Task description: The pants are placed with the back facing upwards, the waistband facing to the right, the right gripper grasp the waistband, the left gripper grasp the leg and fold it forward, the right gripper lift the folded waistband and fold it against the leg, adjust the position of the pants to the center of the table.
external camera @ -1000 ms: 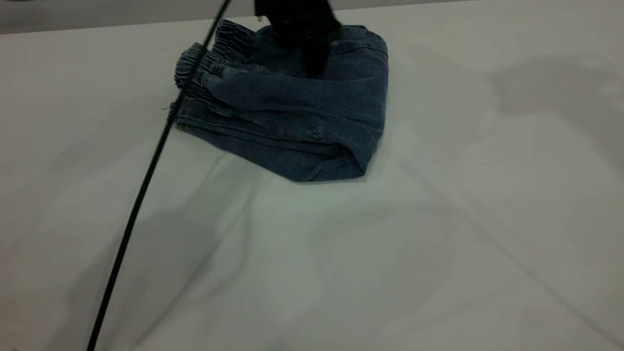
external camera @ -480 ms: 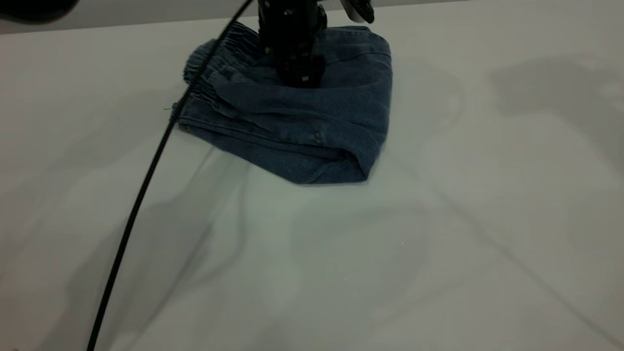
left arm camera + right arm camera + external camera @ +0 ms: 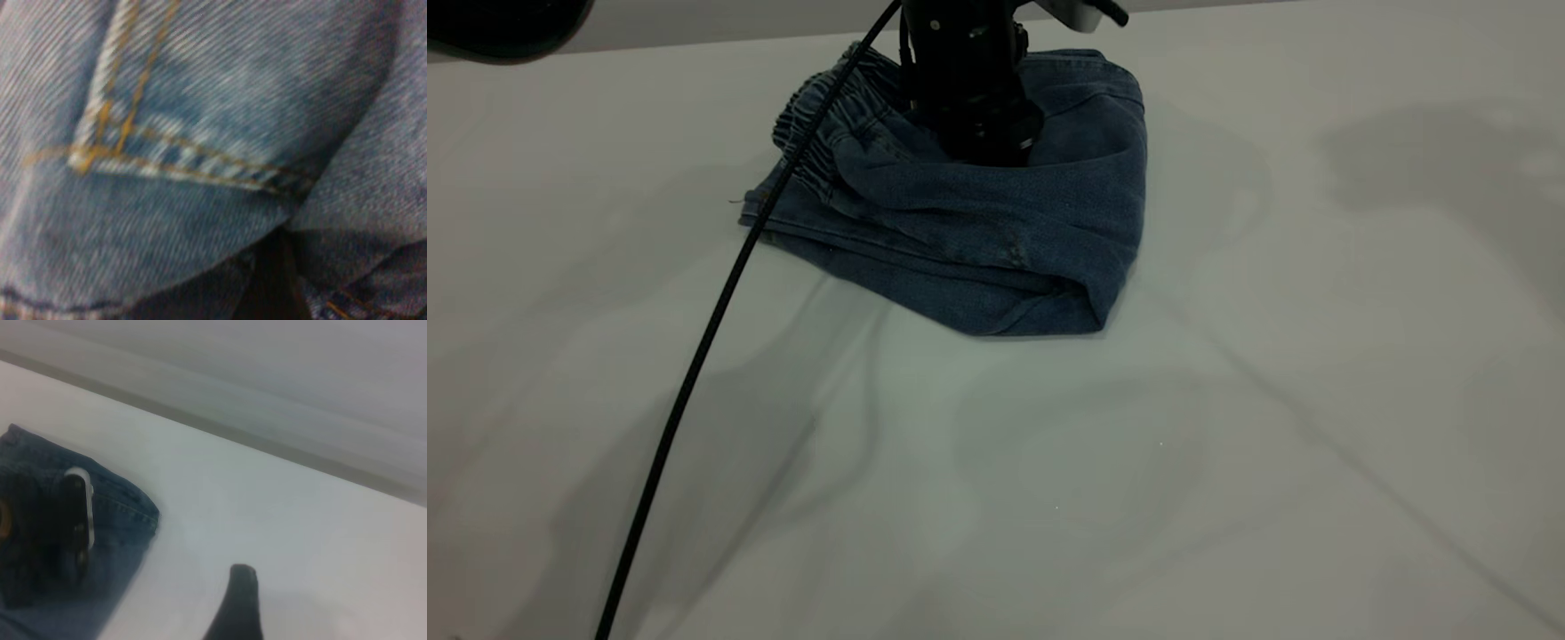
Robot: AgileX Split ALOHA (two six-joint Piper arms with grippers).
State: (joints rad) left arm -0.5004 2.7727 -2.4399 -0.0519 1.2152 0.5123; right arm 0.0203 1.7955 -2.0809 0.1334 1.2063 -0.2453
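From outside, the folded pants [image 3: 978,222] lie at the worktop's [image 3: 1049,489] far edge, the left hand [image 3: 987,147] pressed down into them; whether it is spread cannot be told. The left wrist view shows denim, stitching and a dark finger at the bottom edge. In the right wrist view one finger [image 3: 240,603] of the right hand hangs over bare worktop beside the pants, its grip hidden.

My left end effector [image 3: 989,142] now presses lower into the folded shorts [image 3: 996,240], nudging them slightly right.

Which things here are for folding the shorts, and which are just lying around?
For the job:
- folded blue denim shorts
- their ruffled elastic waistband
- bulky black left hand, on top of the shorts
- slim black right hand, beside the shorts over the table
- plain white table

Just there:
- thin black cable crossing the table
- dark rounded shape, too cut off to name
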